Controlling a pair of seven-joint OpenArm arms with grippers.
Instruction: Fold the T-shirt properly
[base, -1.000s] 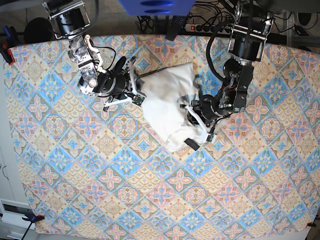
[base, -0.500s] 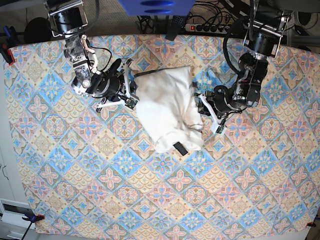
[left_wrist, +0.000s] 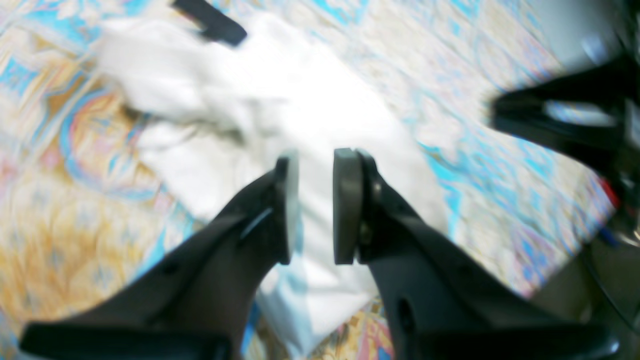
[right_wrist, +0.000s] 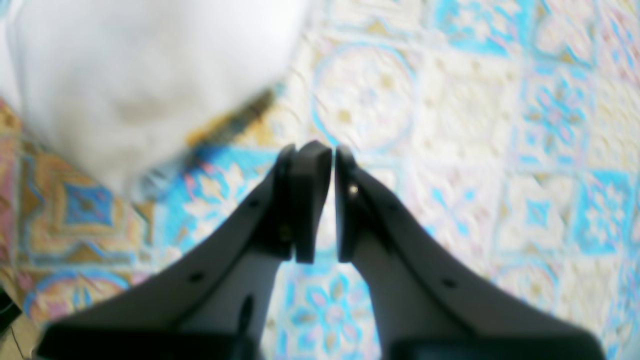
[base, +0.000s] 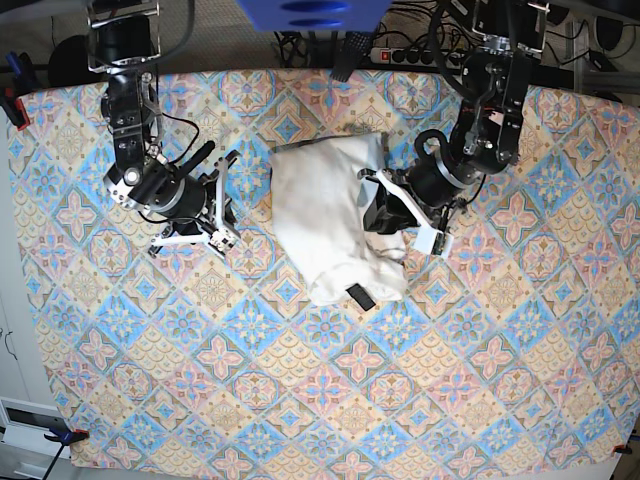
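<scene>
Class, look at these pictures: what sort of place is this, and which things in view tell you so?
Probably a robotics lab or test bench, not a home. Two robot arms stand at a table covered with a patterned cloth, a white T-shirt lies between them, and a power strip with tangled cables runs behind the table.

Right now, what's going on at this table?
A two-arm robot is folding a white T-shirt, which lies bunched in a rough fold on the patterned tablecloth, black tag showing. Neither arm holds it: the left gripper hovers over the shirt, slightly open and empty; the right gripper, shut, sits beside it.
</scene>
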